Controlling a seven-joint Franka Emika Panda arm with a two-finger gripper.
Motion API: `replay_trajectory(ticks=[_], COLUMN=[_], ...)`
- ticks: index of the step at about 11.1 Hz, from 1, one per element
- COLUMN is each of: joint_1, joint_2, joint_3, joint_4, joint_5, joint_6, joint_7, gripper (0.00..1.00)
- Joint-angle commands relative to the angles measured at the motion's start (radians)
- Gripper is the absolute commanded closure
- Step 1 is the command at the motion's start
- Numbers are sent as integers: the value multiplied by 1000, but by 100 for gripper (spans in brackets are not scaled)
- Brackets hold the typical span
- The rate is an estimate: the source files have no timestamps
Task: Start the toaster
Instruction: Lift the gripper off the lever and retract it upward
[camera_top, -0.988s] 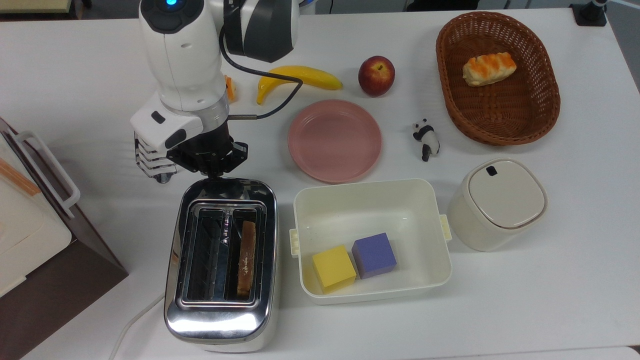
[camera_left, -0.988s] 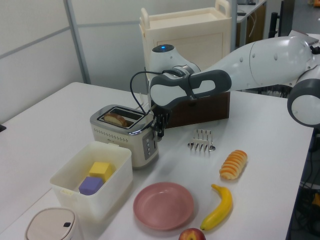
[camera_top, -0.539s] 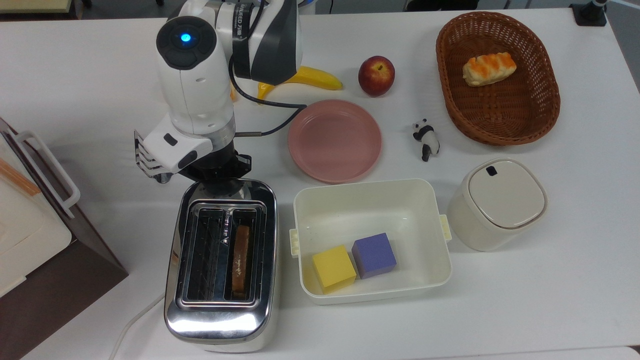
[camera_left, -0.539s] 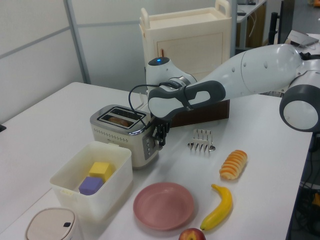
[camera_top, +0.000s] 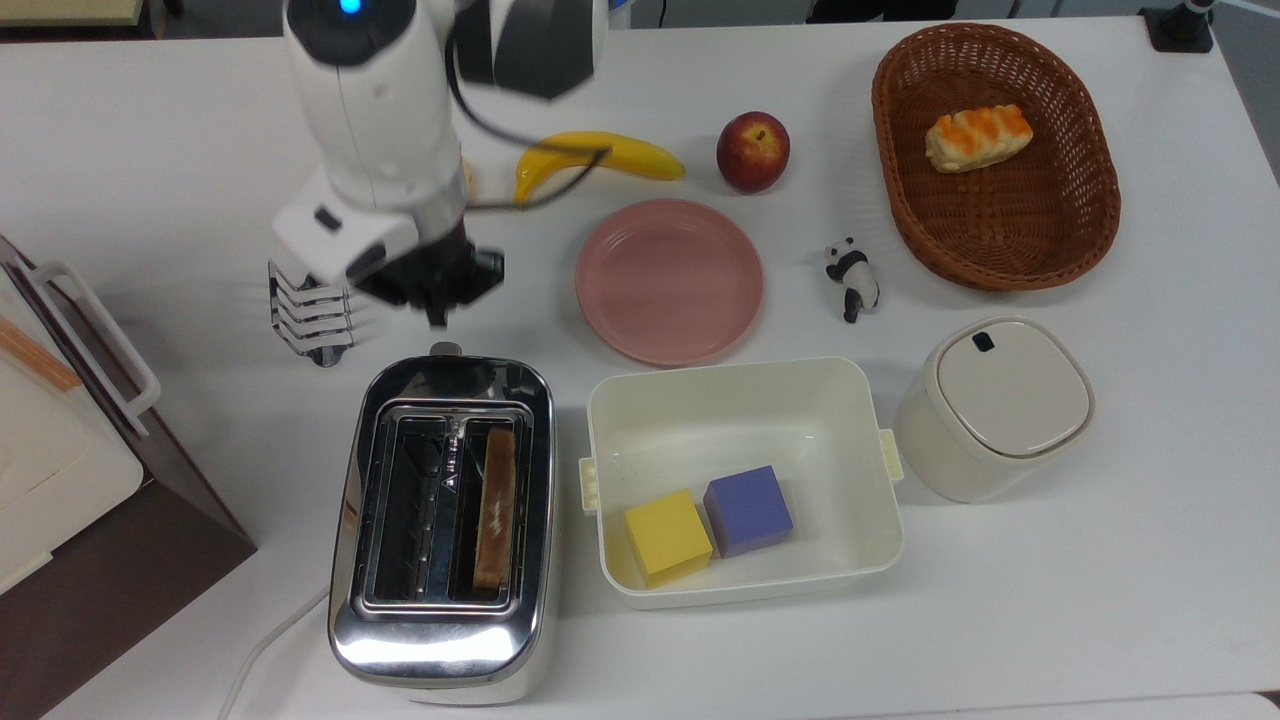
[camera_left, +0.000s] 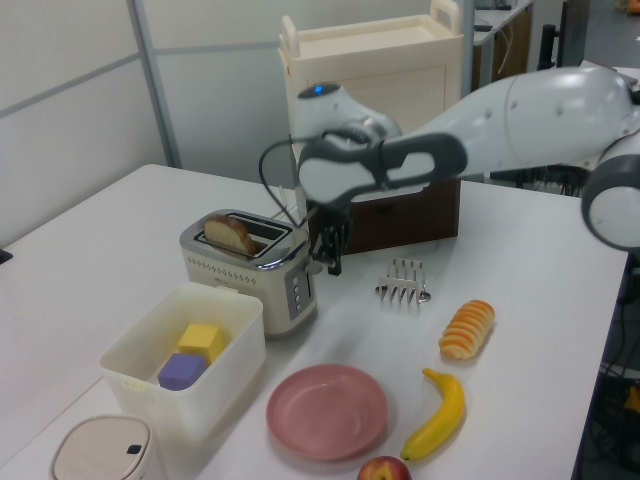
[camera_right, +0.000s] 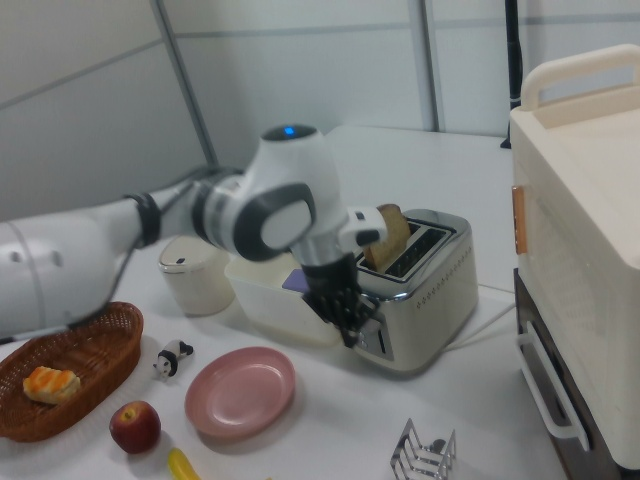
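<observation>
top view: toaster (camera_top: 440, 530) left of bin (camera_top: 745, 400) | 2 cubes (camera_top: 708, 522) inside

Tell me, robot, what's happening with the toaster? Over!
Gripper lifted clear of the toaster. Toast sticking up from one slot. Gripper just beyond the lever end.

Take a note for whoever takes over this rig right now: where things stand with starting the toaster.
Gripper: hovers clear of the toaster, just beyond its lever end, touching nothing.
Toaster: bread slice stands proud of the top view's right slot.
Done: nothing that shows; the bread is up, so it seems not started.
Left: press the lever knob down until it latches.
</observation>
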Motion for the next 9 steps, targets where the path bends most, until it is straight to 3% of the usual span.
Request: replay_trajectory(ticks=[1, 2, 3, 5, 9], joint_1=[23, 40, 61, 69, 37], joint_2=[-162, -187, -199, -220, -236], joint_3=[3, 3, 3, 3, 55], joint_4=[-40, -42, -46, -60, -63], joint_5=[2, 2, 2, 1, -16], joint_6=[-215, -258, -289, -294, -276], joint_7=[-62, -55, -47, 9, 53], gripper=[100, 99, 84, 0, 0])
